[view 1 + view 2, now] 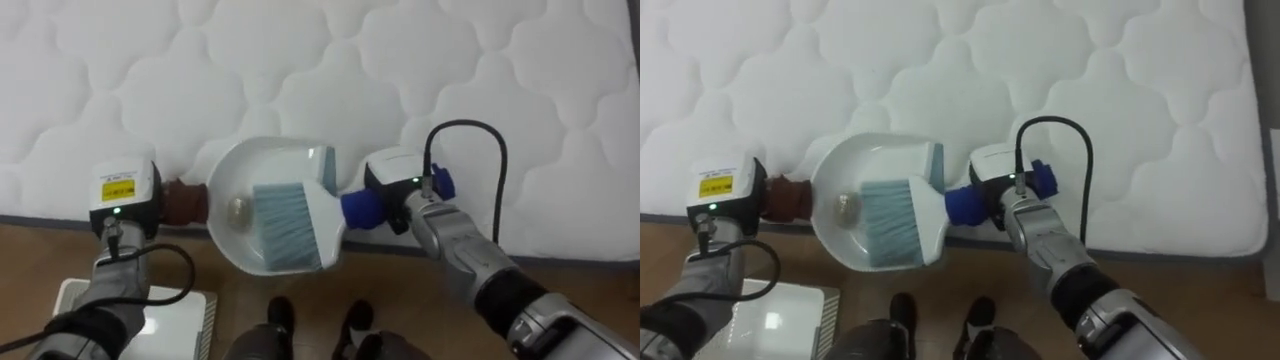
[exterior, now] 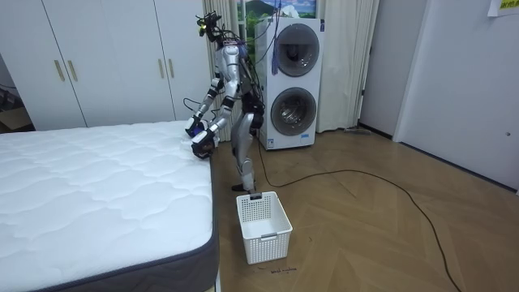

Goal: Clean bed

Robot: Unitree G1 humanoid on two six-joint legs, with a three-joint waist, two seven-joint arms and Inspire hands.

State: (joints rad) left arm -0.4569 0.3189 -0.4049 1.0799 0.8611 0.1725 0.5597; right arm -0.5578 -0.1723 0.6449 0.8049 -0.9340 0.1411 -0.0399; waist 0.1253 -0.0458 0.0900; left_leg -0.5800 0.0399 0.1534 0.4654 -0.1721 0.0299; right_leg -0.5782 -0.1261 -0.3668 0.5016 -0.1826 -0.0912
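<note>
Two fists: left hand (image 1: 125, 195) around smooth white dustpan (image 1: 232, 180), right hand (image 1: 397, 180) around bristly blue-handled brush (image 1: 285, 225).

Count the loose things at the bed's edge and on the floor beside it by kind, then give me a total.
dustpan: 1
brush: 1
scrap in the dustpan: 1
basket: 1
Total: 4

A home bedroom with a laundry corner: a quilted white mattress (image 1: 300, 60) lies under the left hand (image 1: 125, 195) and right hand (image 1: 398, 185). White wardrobes (image 2: 105, 61) stand off to their right, stacked laundry machines (image 2: 292, 81) behind them, and a wood floor (image 2: 365, 227) below.
</note>
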